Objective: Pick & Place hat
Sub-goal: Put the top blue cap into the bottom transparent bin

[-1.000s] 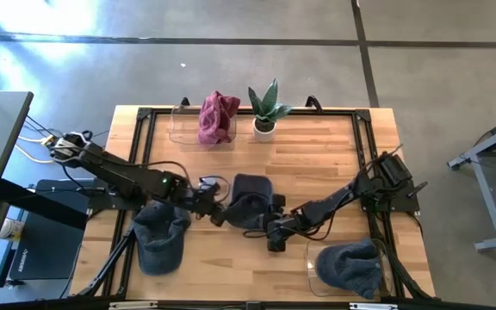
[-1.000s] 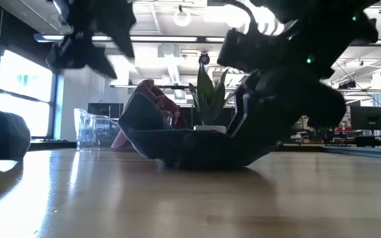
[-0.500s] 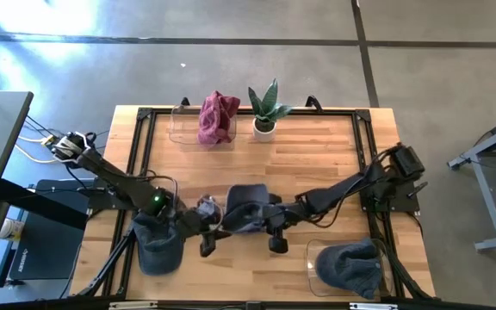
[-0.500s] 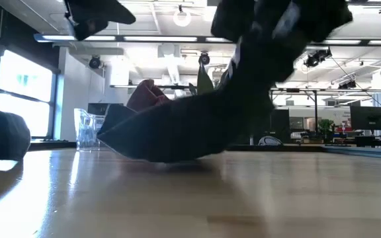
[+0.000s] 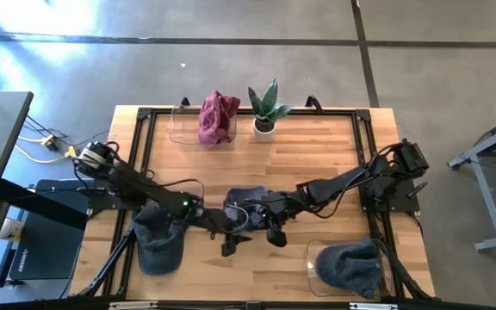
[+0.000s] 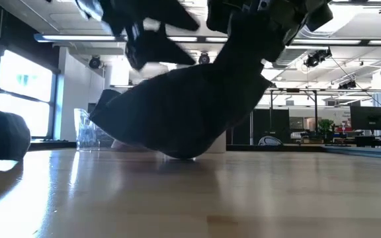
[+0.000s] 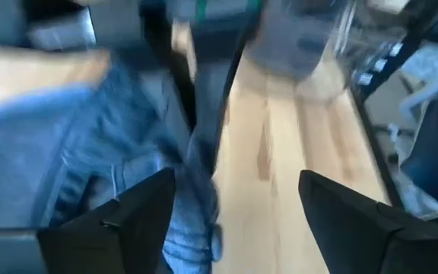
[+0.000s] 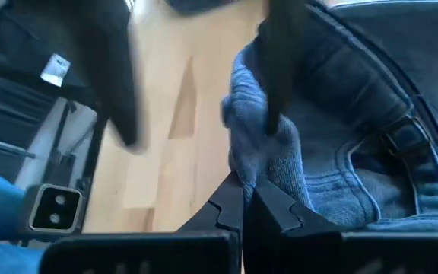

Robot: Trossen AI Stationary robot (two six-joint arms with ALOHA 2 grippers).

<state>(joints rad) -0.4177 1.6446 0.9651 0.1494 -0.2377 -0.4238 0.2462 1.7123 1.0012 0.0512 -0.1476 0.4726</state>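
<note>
A blue denim hat (image 5: 244,201) is at the table's middle, tipped up, with its low side on the wood (image 6: 184,155). My right gripper (image 5: 268,215) reaches in from the right and is shut on the hat's edge (image 8: 253,164). My left gripper (image 5: 231,243) comes from the left, near side and is open. Its two fingers (image 7: 109,224) stand wide apart on either side of the hat's bunched edge (image 7: 196,190). I cannot tell whether they touch it. My right gripper pinches a bunched fold of the hat's denim edge (image 8: 251,173) between its two fingertips, close to the back strap and buckle (image 8: 398,141). The hat hangs tilted below the gripper (image 6: 256,33), raised on the held side, with its lowest part on the table.
A dark hat (image 5: 158,238) lies at the near left. Another hat sits in a clear tray (image 5: 350,267) at the near right. A maroon hat in a clear bin (image 5: 216,117) and a potted plant (image 5: 265,108) stand at the far edge.
My left gripper has gone toward the near edge and then right, up to the hat's near side. My right gripper has risen with the hat's edge. The hat has tipped up on the held side, and its low part stays on the table.
</note>
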